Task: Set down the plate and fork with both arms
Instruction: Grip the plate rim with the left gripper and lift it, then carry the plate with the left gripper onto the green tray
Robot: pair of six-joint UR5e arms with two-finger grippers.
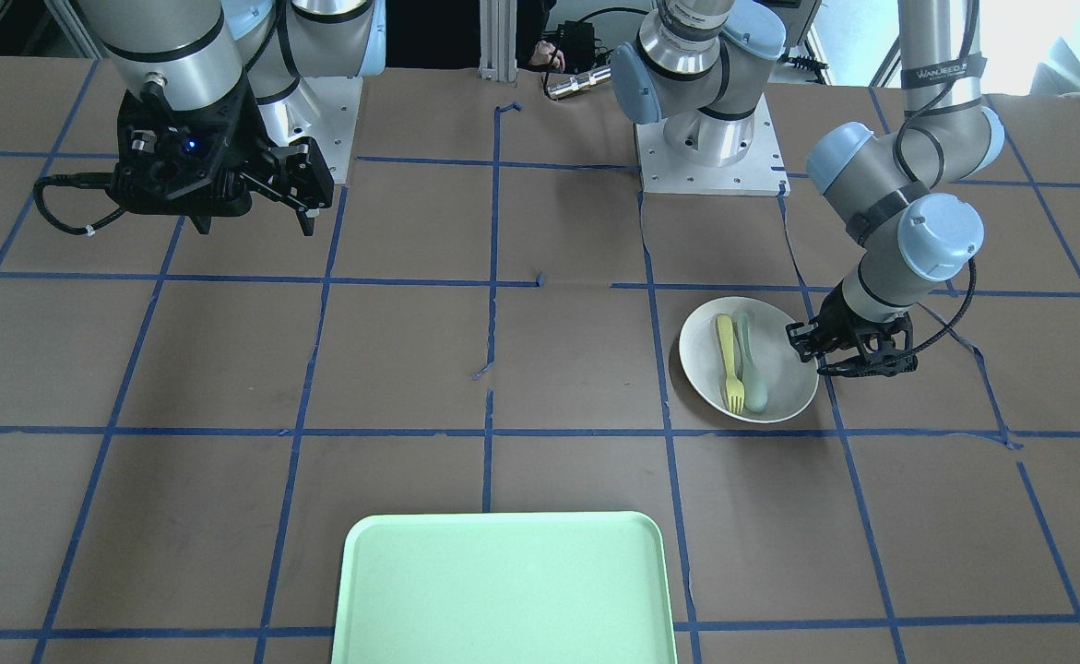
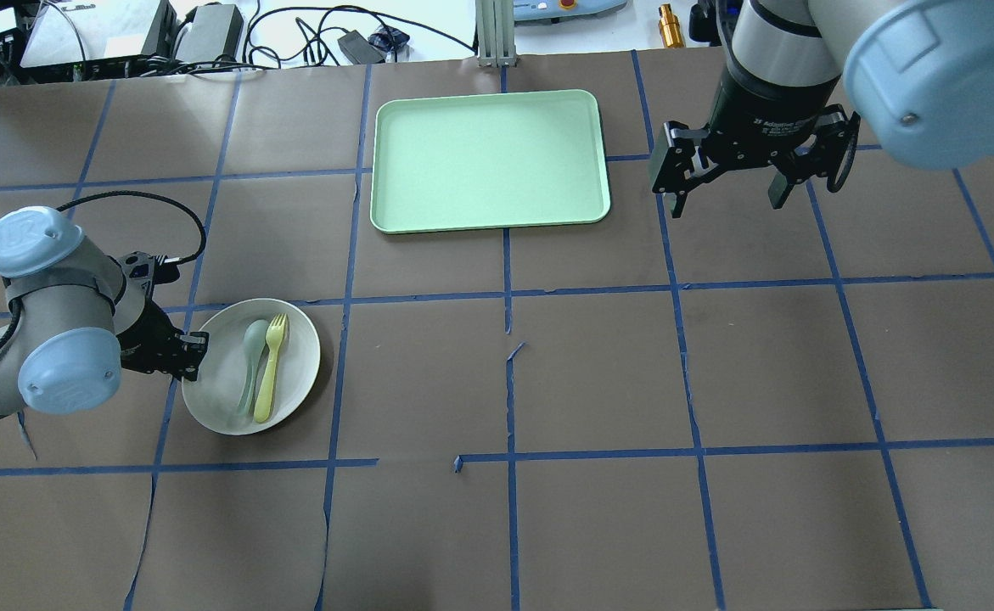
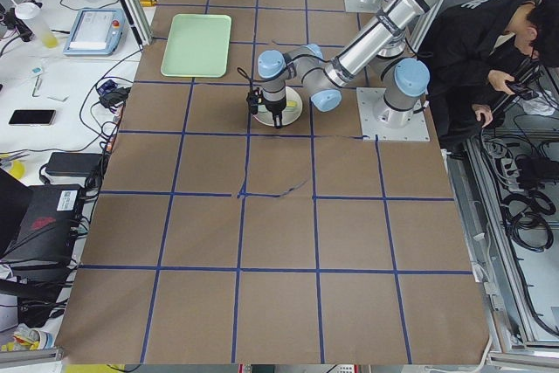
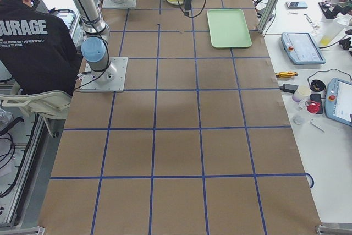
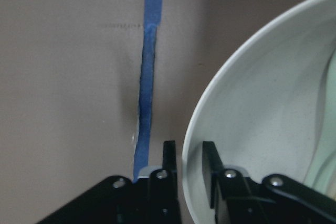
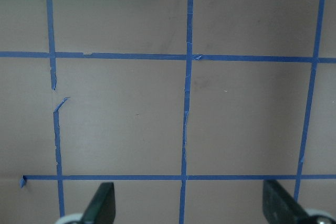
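Taped brown table (image 2: 598,382); plate (image 2: 297,361) rim between left arm's (image 2: 55,339) jaws.

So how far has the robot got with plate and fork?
Nothing is placed yet: the plate, with the fork on it, sits on the table, apart from the tray. In hand: the left gripper straddles the plate's rim. To do: lifting and placing both; the right gripper hangs open.
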